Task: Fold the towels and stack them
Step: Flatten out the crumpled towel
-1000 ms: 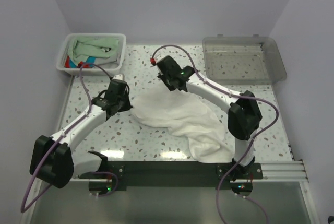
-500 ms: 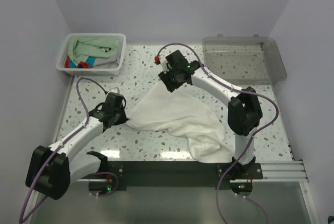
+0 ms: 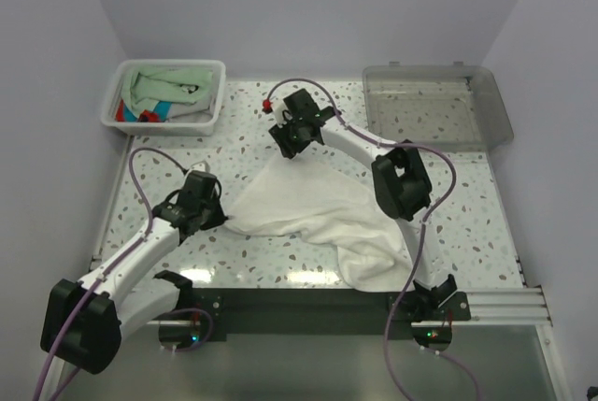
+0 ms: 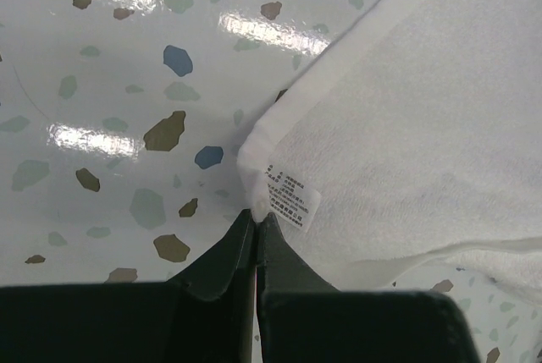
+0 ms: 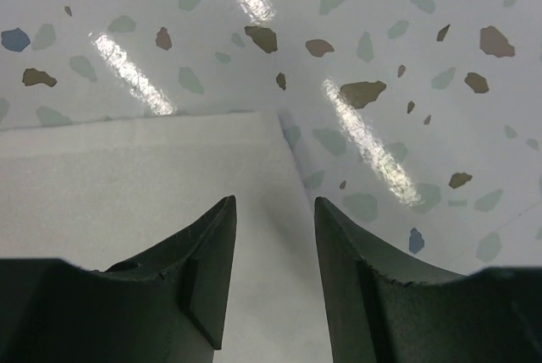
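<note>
While your left pincer [image 4: 256, 215] grips the white towel [image 3: 318, 207] by its left corner, the right pincer [image 5: 275, 204] hangs part open just above its far corner, apparently not touching. The towel spreads from the table [image 3: 481, 233] centre to the near edge.

Bright, diffuse overhead light is striking the glossy table [image 4: 102, 67], producing streaked white glare in both wrist views. The right gripper [image 5: 275, 202] is casting a faint shadow on the white towel [image 5: 127, 177]. All three views are rendering sharply.
</note>
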Controlling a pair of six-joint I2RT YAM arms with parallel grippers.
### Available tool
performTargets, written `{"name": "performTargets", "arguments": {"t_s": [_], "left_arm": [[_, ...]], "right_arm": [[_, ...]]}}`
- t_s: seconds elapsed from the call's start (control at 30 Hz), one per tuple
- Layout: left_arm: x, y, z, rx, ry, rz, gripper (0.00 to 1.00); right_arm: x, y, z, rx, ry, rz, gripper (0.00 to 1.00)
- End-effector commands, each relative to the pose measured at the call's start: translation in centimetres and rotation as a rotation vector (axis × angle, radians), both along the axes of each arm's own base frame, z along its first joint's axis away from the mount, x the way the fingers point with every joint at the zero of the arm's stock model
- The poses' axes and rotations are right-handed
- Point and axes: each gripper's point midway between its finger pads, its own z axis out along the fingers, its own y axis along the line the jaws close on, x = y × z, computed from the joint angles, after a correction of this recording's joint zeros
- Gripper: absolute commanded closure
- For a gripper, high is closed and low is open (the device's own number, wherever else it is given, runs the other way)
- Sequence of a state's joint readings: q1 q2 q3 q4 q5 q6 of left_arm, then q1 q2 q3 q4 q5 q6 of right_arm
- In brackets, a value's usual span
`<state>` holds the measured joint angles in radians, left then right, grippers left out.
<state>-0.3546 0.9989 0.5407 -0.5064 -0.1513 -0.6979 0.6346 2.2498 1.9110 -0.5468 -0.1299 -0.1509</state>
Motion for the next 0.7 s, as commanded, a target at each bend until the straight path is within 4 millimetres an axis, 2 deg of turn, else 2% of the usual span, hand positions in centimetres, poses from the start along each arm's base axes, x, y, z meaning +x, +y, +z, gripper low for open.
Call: {"name": "performTargets", "arguments": {"t_s": [0.0,0.17,0.4,0.67], "left_arm": [[-0.7,-0.2,-0.3,-0.032,0.021,0.014,1.00],[-0.8,-0.1,0.1,-0.032,0.019,0.018,1.00],[-1.1,0.0,0.2,-0.036,0.025,0.027,1.00],[-1.3,0.0,0.0,-0.039,0.035,0.030,1.00]], "right_arm": [[1.5,2.6,1.6,0.094,-0.050,0.043,0.54],[2.6,2.6,-0.9,0.073,-0.053,0.009,0.54],[3.7,2.7,-3.1,0.053,-0.056,-0.024,0.53],[3.1,1.8,-6.0,-0.015,0.000,-0.031,0.53]]}}
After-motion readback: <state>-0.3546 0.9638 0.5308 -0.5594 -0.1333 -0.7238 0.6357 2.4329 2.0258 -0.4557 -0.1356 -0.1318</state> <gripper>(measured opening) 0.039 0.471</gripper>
